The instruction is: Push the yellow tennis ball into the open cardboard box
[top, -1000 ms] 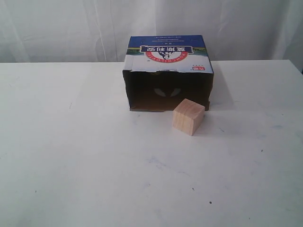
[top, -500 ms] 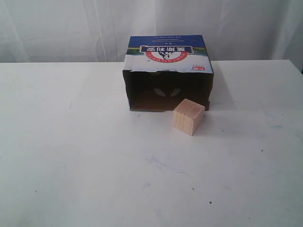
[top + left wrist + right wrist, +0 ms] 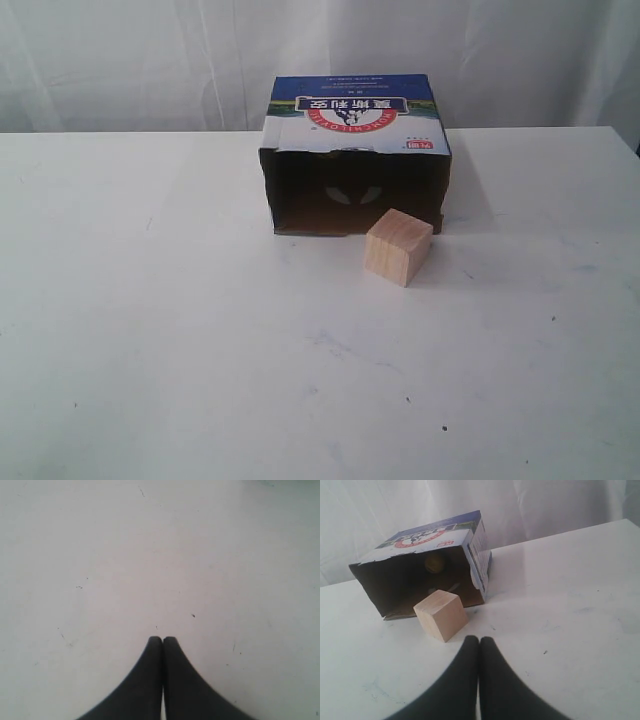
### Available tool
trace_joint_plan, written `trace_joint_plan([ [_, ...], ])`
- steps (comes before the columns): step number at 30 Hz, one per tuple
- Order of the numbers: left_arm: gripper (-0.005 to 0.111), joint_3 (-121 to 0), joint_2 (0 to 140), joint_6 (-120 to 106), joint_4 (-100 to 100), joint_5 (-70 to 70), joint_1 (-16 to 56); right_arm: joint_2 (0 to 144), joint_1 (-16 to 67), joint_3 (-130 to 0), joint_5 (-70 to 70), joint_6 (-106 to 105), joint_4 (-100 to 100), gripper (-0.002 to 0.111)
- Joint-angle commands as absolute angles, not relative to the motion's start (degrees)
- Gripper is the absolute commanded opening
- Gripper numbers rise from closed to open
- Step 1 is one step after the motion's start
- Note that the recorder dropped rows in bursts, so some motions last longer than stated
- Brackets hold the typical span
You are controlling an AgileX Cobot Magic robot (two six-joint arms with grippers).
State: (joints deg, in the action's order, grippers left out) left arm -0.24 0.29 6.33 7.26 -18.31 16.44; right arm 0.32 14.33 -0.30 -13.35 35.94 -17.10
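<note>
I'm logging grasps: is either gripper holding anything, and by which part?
Nothing is held. The left gripper and the right gripper are both shut on empty air; the yellow tennis ball lies inside the open cardboard box.

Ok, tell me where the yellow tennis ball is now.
The right wrist view shows the yellow tennis ball deep inside the open cardboard box, beyond the wooden cube.

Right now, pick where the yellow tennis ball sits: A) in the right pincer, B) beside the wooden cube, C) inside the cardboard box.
C: the right wrist view shows the yellow tennis ball in the dark interior of the open cardboard box, past the wooden cube.
</note>
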Motion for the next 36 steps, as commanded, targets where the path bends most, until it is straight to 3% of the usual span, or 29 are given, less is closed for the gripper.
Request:
trace_joint_plan([
  [1, 0.0, 0.0, 0.0, 6.2, 7.3, -19.3, 16.7, 0.0, 14.1, 0.0, -13.2, 28.0, -17.3, 0.0],
  [7, 0.0, 0.0, 0.0, 6.2, 7.3, -19.3, 16.7, 0.0, 14.1, 0.0, -13.2, 5.2, -9.4, 0.0],
  [13, 0.0, 0.0, 0.0, 6.2, 7.3, -19.3, 16.7, 0.0, 14.1, 0.0, -13.2, -4.5, -4.0, 0.0],
  [32, 0.0, 0.0, 0.0, 6.2, 7.3, -19.3, 16.7, 0.0, 14.0, 0.0, -13.2, -5.3, -2.8, 0.0],
  [36, 0.0, 0.0, 0.0, 6.2, 7.3, -19.3, 16.7, 0.0, 9.9, 0.0, -11.0, -4.2, -2.8, 0.0],
])
